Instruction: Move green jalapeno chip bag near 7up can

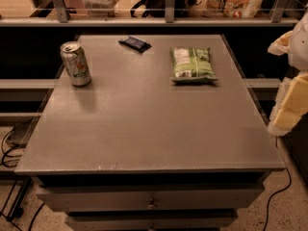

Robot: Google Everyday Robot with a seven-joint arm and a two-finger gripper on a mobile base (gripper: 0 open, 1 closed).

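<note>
The green jalapeno chip bag (192,64) lies flat on the grey table top (144,124), at the back right, with its white label panel facing up. The 7up can (75,64) stands upright at the back left of the table, well apart from the bag. My gripper (288,110) is at the right edge of the view, white and pale yellow, off the table's right side and level with its middle. It is to the right of the bag and nearer than it, and it touches nothing.
A small dark blue wrapped bar (134,43) lies at the back of the table between can and bag. A railing and shelf (166,13) run behind the table. Drawers (151,203) sit under the front edge. Cables (12,146) lie on the floor at left.
</note>
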